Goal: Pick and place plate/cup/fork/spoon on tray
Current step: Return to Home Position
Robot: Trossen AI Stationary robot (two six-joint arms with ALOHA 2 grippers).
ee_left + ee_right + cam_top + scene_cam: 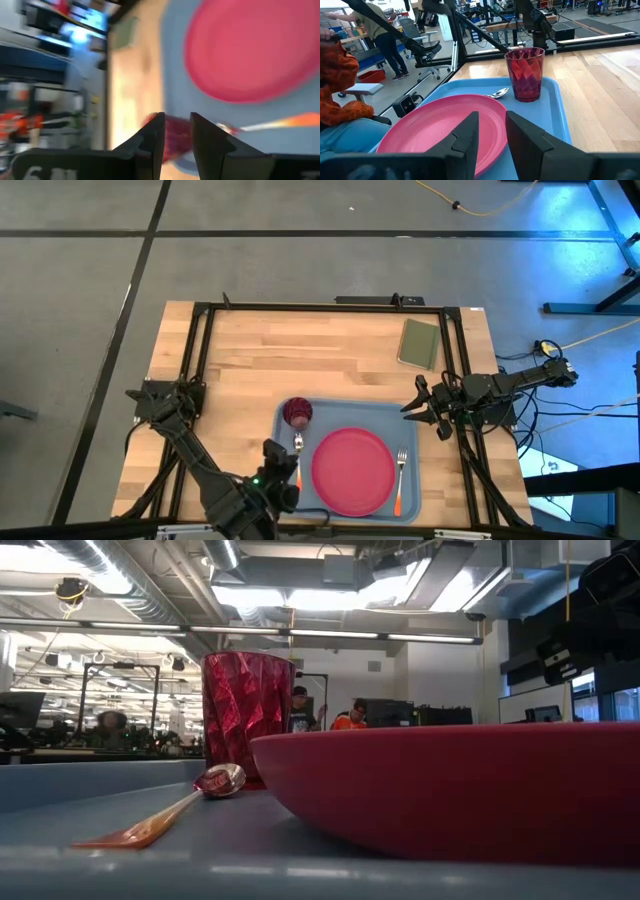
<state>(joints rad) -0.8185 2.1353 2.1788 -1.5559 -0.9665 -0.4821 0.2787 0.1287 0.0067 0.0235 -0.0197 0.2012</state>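
— What else sits on the counter (240,350) besides the tray?

— A green pad (419,343) lies near the far right corner, well apart from the tray (420,415). A black frame (320,308) runs round the counter's edges. In the low view, people (350,715) show far back in the room, and the right wrist view shows a person in an orange top (337,90) just beyond the counter.

— And the arms?

— The left gripper (281,470) hangs well up at the tray's near left edge, its arm bent back toward the counter's left side. Its jaws stand narrowly apart and hold nothing (its own camera shows a slim gap between the fingers (150,140)). The right gripper (425,408) waits just off the tray's far right corner, arm stretched in from the right, jaws spread and empty.

— Where are the dishes?

— All on the tray. The plate (351,471) lies flat in the middle. The cup (297,412) stands upright in the far left corner. The spoon (298,455) lies left of the plate, bowl toward the cup and handle toward the near edge, long axis running far to near. The fork (400,480) lies right of the plate along the same line, tines pointing to the far side and handle near.
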